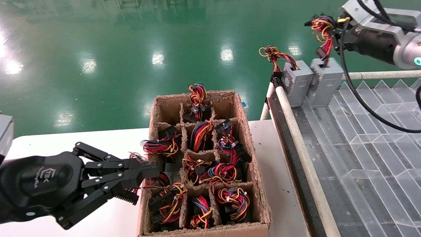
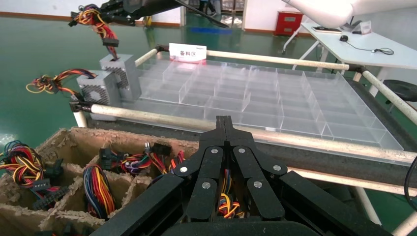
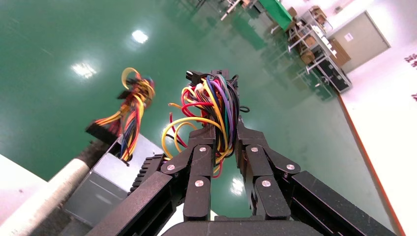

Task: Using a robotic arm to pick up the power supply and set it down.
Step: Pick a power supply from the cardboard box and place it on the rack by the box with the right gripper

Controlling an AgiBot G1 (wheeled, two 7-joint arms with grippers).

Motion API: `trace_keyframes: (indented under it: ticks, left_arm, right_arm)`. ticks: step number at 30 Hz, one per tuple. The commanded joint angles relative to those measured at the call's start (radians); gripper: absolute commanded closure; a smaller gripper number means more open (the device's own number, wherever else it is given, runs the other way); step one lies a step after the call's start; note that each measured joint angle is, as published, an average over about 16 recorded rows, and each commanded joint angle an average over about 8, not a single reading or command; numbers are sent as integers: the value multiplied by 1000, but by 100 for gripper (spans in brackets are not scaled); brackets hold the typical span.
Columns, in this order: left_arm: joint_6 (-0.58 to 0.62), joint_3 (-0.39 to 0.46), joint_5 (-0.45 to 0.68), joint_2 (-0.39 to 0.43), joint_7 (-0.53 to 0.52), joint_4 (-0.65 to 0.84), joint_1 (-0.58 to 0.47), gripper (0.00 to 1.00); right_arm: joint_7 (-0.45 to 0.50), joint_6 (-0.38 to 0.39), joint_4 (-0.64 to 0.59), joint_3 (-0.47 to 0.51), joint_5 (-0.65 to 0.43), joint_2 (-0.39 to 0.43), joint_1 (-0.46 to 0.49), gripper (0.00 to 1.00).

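Right tool (image 1: pixel 330 33) sits high over the far left corner of the clear divided tray (image 1: pixel 368 138), jaws clamped narrow on the wire bundle (image 1: pixel 324 31) of the power supply (image 1: pixel 326 80). In the right wrist view the red, yellow, purple and black wires (image 3: pixel 216 115) run up between the two black fingers (image 3: pixel 201 162). The power supply, a plain grey box, stands upright at that far left corner of the tray, its wires leading up to the tool. Cannot tell whether the box rests on the tray or hangs just clear of it.

Just beside it, nearer the tray's left rail, stands a second grey box with a perforated grille face (image 1: pixel 296 82), its own wire bundle (image 1: pixel 273 54) free above it.

Left tool (image 1: pixel 144 177) hovers low at the left wall of the cardboard box (image 1: pixel 253 154) on the white tabletop (image 1: pixel 82 141). Its fingers are drawn together at the tips in the left wrist view (image 2: pixel 224 130), with nothing seen gripped. A white logo (image 1: pixel 51 171) shows on its black body; lettering not legible.

The cardboard box is split into cells, most holding coloured wire bundles (image 1: pixel 200 133) with black connectors.

A white sign with red border (image 2: pixel 188 51) stands on the tray's far rail, bearing three Chinese characters, apparently "备料区".
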Motion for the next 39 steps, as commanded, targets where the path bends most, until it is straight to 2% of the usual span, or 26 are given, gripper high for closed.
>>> trace_keyframes:
  ticks: [1, 12, 26, 31, 32, 33, 39]
  left_arm:
    - [0, 0, 0, 0, 0, 0, 0, 100]
    - [0, 0, 0, 0, 0, 0, 0, 100]
    - [0, 0, 0, 0, 0, 0, 0, 100]
    - [0, 0, 0, 0, 0, 0, 0, 100]
    - [0, 0, 0, 0, 0, 0, 0, 100]
    - [0, 0, 0, 0, 0, 0, 0, 100]
    - [0, 0, 0, 0, 0, 0, 0, 100]
  right_arm:
    - [11, -4, 13, -2, -7, -7, -1, 100]
    - [79, 37, -47, 6, -70, -51, -1, 100]
    - [137, 167, -248, 27, -124, -153, 24, 100]
    - [132, 186, -309, 26, -122, -181, 34, 100]
    - [128, 185, -317, 25, -116, -184, 36, 98]
    - [123, 182, -323, 25, -108, -187, 37, 91]
    - [72, 159, -338, 24, -39, -186, 40, 17]
